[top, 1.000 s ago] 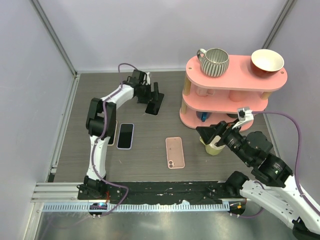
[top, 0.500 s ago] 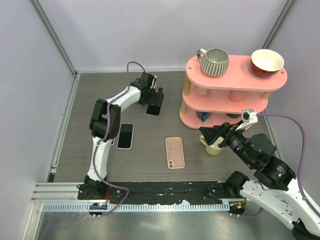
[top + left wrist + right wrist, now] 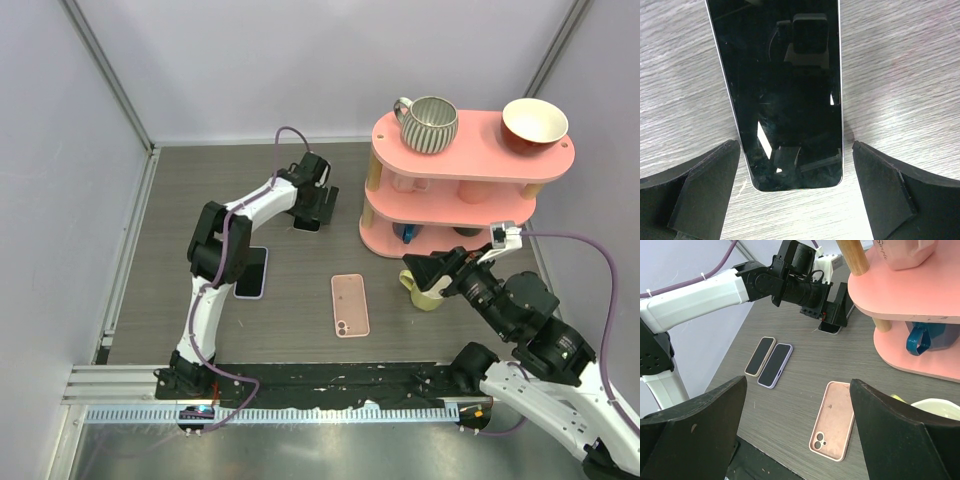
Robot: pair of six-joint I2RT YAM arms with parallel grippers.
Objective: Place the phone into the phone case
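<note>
Our left gripper (image 3: 796,172) stands spread wide at the far side of the table (image 3: 300,330), one finger on each side of the near end of the phone (image 3: 785,90), which lies flat, screen up. The pink phone case (image 3: 350,305) lies well apart from it, nearer to us and slightly right.

We judge the main risk to be the grip. The phone is thin and glossy, so the jaws may slip off its edges or push it along the wood. Held only at one end, it may also sag or twist on the way to the case. The pink shelf (image 3: 470,150) stands just right of the arm, and a wide swing could clip it.

Our right gripper (image 3: 797,390) hangs spread and empty over the yellow cup (image 3: 428,295).

The wrist view cuts off the phone's far end, and from above the gripper covers most of it. We cannot tell whether the fingers touch the table, but the case lies open side up.
</note>
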